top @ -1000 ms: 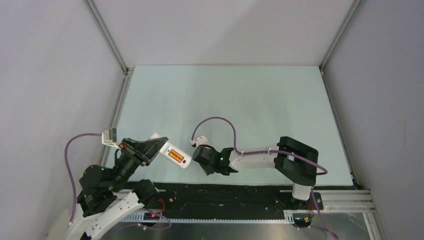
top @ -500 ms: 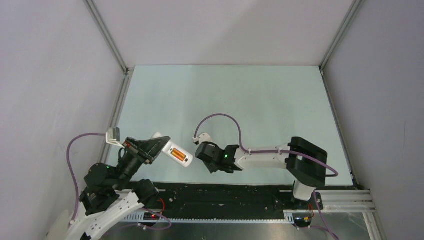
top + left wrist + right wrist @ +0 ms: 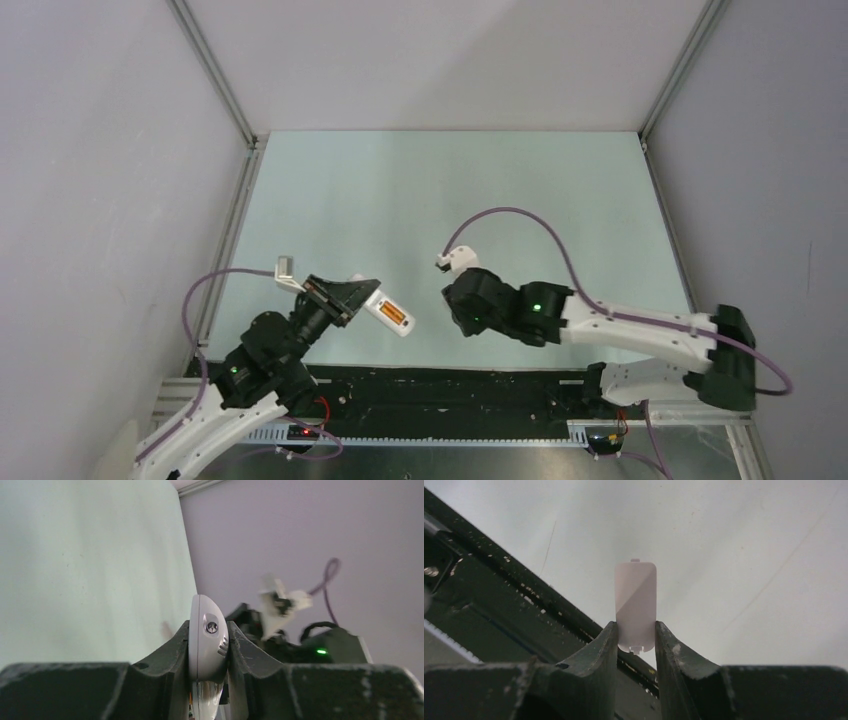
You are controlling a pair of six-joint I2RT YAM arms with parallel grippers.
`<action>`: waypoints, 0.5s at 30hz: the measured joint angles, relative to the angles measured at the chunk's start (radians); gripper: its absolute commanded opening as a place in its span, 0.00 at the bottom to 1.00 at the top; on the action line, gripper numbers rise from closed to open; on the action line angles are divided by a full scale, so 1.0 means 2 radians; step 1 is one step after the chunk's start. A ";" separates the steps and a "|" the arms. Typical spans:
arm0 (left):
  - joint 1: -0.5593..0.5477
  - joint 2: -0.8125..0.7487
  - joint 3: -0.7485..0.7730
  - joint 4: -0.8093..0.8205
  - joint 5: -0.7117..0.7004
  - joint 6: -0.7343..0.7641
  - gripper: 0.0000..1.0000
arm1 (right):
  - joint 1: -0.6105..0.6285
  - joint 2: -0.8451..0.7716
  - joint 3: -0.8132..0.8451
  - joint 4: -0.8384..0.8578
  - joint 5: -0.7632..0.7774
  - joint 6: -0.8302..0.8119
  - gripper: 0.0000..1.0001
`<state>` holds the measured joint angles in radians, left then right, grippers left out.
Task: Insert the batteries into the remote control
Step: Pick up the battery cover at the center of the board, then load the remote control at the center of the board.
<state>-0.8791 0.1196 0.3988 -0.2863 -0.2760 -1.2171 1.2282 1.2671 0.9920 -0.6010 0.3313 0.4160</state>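
Narrow gap in front, open table behind

The remote [image 3: 392,315] in the left gripper [image 3: 358,296] and the cover [image 3: 636,605] in the right gripper [image 3: 636,628] face each other across a small gap near the table's [image 3: 450,190] front rail [image 3: 450,385]. Walls [image 3: 100,150] close left, right and back, and a cable [image 3: 520,213] loops above mid-table.

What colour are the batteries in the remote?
The batteries are orange; the top view shows them best.

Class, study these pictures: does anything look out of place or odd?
The remote, clamped in the left jaws, has its back open with the orange batteries showing. What looks like its cover is off, pinched in the right jaws, apart from the remote. Nothing looks spilled or damaged.
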 measured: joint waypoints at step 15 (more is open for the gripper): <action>0.000 0.101 -0.112 0.208 0.024 -0.067 0.00 | 0.045 -0.084 0.100 -0.164 0.000 -0.020 0.29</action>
<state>-0.8791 0.3206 0.1757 0.1291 -0.2287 -1.3514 1.3182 1.1000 1.1927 -0.9291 0.3309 0.3759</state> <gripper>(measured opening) 0.299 0.334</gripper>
